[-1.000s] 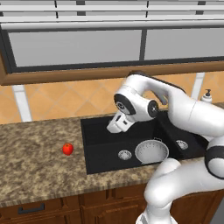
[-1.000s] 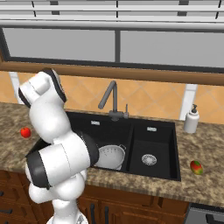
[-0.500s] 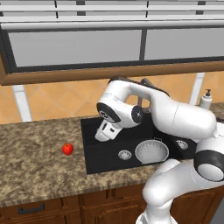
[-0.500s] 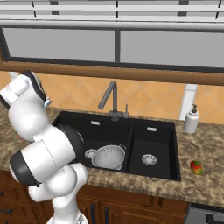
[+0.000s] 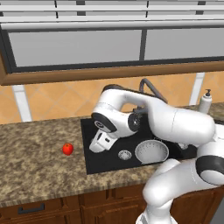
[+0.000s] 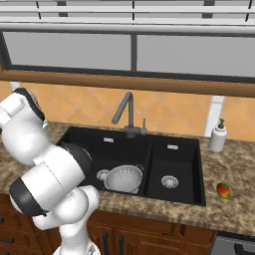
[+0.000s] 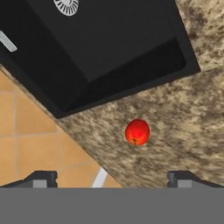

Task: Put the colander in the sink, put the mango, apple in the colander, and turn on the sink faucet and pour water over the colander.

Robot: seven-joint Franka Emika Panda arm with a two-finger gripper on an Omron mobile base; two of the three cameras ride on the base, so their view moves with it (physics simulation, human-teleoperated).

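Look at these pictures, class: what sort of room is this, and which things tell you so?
A kitchen, in simulation. A black double sink with a tall faucet is set into a granite counter, with a colander in the basin.

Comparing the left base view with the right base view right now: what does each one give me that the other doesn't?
Left base view: the apple on the counter left of the sink, and the open gripper over the basin's left end. Right base view: the mango on the counter right of the sink. Both: the colander in the main basin, the sink faucet, and the soap dispenser.
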